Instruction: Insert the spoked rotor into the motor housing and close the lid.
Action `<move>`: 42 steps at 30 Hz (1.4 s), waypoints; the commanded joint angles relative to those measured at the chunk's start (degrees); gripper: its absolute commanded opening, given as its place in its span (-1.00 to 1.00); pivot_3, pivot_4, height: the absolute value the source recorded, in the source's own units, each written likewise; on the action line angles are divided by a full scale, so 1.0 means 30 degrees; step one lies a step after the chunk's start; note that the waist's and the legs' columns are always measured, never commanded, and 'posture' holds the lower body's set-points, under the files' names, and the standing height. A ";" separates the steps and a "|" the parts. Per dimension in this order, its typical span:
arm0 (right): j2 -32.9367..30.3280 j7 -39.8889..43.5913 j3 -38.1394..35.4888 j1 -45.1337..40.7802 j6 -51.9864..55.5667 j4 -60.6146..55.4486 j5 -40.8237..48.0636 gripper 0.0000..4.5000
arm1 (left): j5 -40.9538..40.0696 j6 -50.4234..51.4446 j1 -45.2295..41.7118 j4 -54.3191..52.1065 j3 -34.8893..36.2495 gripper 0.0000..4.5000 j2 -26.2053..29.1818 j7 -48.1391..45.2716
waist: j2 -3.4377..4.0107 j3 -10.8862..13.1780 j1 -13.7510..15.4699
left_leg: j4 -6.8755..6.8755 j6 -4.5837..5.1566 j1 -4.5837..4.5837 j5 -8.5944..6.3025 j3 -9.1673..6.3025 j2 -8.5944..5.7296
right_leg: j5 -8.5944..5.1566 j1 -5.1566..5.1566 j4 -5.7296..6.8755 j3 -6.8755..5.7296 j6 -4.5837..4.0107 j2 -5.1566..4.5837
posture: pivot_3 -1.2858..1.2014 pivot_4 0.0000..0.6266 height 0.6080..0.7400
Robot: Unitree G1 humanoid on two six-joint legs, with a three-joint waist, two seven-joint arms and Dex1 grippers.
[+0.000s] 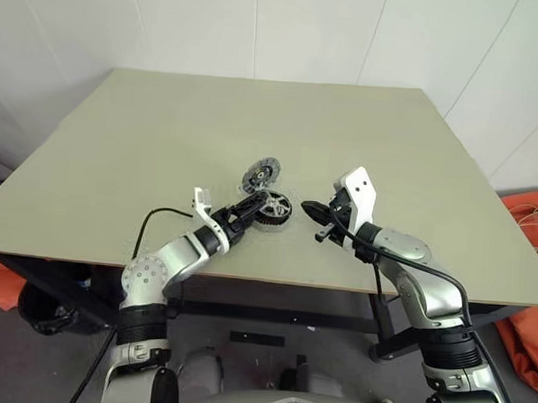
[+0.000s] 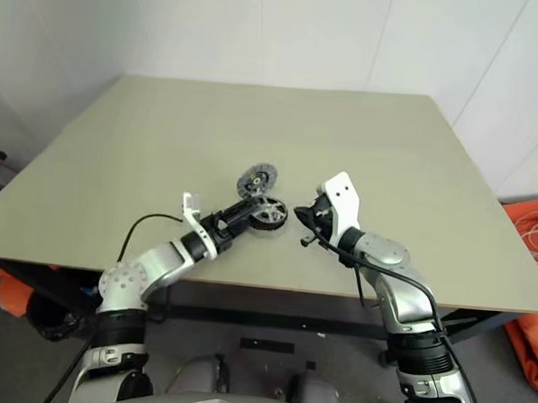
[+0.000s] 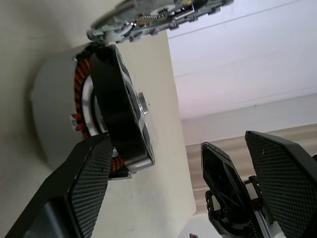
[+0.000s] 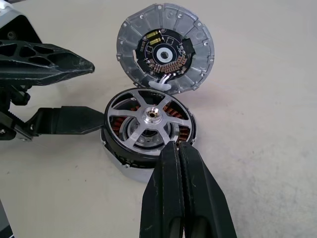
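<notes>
The motor housing [image 4: 148, 134] sits near the table's [image 1: 388, 172] front edge, the spoked rotor [image 4: 151, 118] tilted at its mouth, not yet seated, the lid [image 4: 166, 47] propped open behind. My left gripper [image 1: 260, 206] is spread wide beside it; my right gripper [image 4: 181, 163] is pinched together. The housing looks heavy, rigid metal; I'd push the lid's rim, avoiding the copper windings.

motor housing [image 4: 148, 148] near wall hidden, lid [image 3: 158, 17] cropped

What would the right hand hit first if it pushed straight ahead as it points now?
Likely the motor housing: the shut right hand points at its near rim, with the spoked rotor not yet seated inside. Remaining gap is unclear.
</notes>
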 commanded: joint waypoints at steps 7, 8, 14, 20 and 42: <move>0.0126 0.0128 -0.0065 -0.0626 -0.0412 0.0203 0.0008 -1.00 | -0.1547 -0.0035 0.0812 -0.2511 0.0336 1.00 0.0290 0.0442 | 0.0000 0.0000 -0.0003 | 0.0004 0.0006 0.0010 -0.0005 0.0002 0.0000 | -0.0060 0.0009 -0.0005 0.0000 0.0104 -0.0002 | 0.03 -1.00 1.00; 0.0128 0.0132 -0.0068 -0.0647 -0.0398 0.0210 0.0009 -1.00 | -0.1278 0.0015 0.0945 -0.2863 0.0037 1.00 0.0630 0.0133 | 0.0000 0.0001 -0.0001 | 0.0005 0.0006 0.0014 -0.0005 0.0002 0.0003 | -0.0060 0.0011 -0.0004 0.0000 0.0105 -0.0001 | 0.03 -1.00 1.00; 0.0354 -0.0063 -0.0005 -0.0436 -0.0613 0.0308 -0.0111 -1.00 | 0.6081 -0.5707 0.2420 -0.5040 -0.3934 1.00 0.3565 -0.4189 | 0.0003 -0.0001 -0.0012 | -0.0006 0.0015 0.0019 -0.0010 -0.0001 0.0009 | -0.0064 0.0000 -0.0001 0.0003 0.0113 0.0004 | 0.03 -1.00 1.00; 0.0930 -0.0361 0.0170 -0.0487 -0.0895 0.0930 -0.0329 -1.00 | 1.1638 -1.2430 0.3851 -0.4763 -0.5141 0.82 0.3777 -0.5319 | 0.0002 -0.0001 -0.0048 | -0.0008 0.0012 0.0016 -0.0009 -0.0002 0.0009 | -0.0065 0.0002 -0.0011 0.0003 0.0117 0.0003 | 0.03 -1.00 1.00; 0.4209 -0.0779 0.2135 -0.5181 -0.4132 0.9001 -0.3155 -1.00 | 1.7676 -1.7592 0.4002 -0.2040 -0.4973 -0.96 0.2377 -0.2070 | 0.0003 -0.0001 -0.0118 | -0.0004 0.0007 0.0003 -0.0007 0.0001 0.0012 | 0.0023 -0.0022 0.0022 0.0003 -0.0045 -0.0001 | 0.03 -1.00 1.00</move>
